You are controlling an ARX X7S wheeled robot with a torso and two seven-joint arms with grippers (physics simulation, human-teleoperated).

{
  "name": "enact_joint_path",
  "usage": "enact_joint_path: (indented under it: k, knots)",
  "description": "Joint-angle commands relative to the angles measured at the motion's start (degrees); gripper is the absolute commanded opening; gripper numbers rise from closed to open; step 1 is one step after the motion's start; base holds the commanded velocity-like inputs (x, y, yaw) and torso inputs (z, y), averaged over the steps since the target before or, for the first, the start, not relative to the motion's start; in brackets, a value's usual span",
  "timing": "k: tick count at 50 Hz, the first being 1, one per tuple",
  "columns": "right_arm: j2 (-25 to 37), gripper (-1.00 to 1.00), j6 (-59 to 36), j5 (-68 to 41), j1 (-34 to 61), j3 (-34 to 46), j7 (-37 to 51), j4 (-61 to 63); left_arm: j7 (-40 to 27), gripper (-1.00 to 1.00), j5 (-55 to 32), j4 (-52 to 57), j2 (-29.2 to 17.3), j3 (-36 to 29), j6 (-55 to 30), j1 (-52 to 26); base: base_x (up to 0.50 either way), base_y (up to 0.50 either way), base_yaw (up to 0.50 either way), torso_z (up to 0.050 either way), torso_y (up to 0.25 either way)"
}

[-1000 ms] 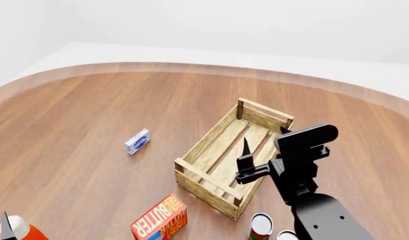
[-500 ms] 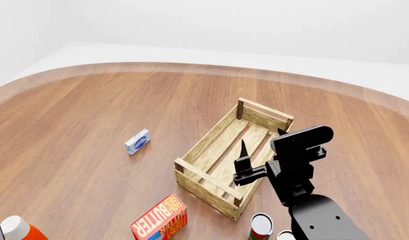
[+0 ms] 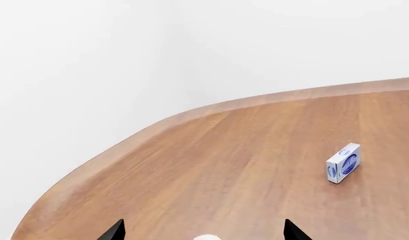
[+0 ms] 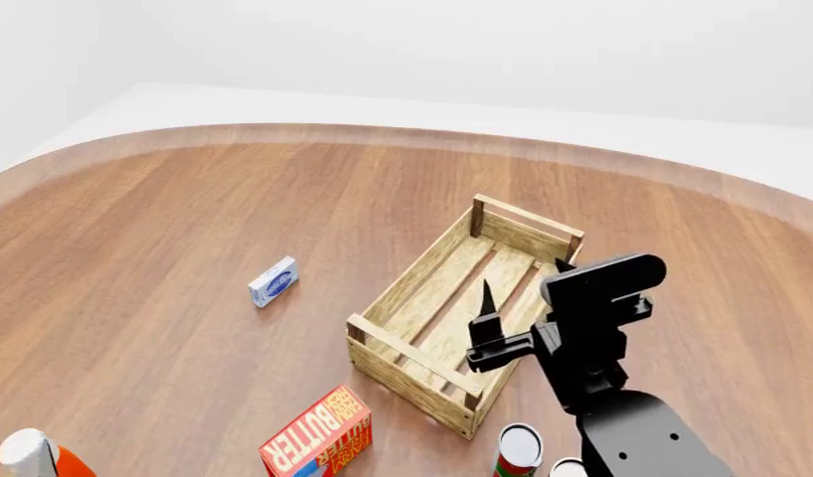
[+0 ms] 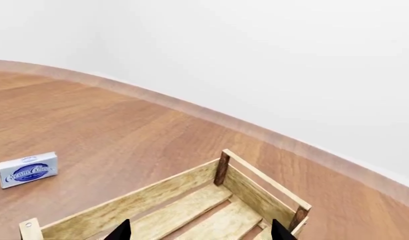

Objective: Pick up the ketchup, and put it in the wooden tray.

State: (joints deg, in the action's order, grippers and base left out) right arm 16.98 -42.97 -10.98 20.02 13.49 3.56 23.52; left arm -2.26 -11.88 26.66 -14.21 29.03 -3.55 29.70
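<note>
reading "butter" on the red-orange box (image 4: 316, 435).

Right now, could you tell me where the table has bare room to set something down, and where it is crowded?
Bare wood lies between the blue box and the wooden tray, and all beyond them to the table's far edge. The near edge is crowded: ketchup, butter box, two cans, and the right gripper over the tray.
</note>
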Motion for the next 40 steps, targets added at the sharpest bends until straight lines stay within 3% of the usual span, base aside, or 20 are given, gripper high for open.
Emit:
enact_joint_path:
  k: [1,40]
  knots:
    - [-0.03,1.0,0.67,-0.02,0.15,0.11,0.27,-1.1,0.26,1.0,0.54,-1.35,0.03,-1.94,0.02,-0.86,0.0,0.0,0.0,0.0,0.0]
    - [-0.04,1.0,0.79,-0.16,1.11,1.03,1.23,-2.83,-0.58,1.0,0.93,-9.6,-0.21,-4.08,0.55,-4.79,0.0,0.0,0.0,0.0,0.0]
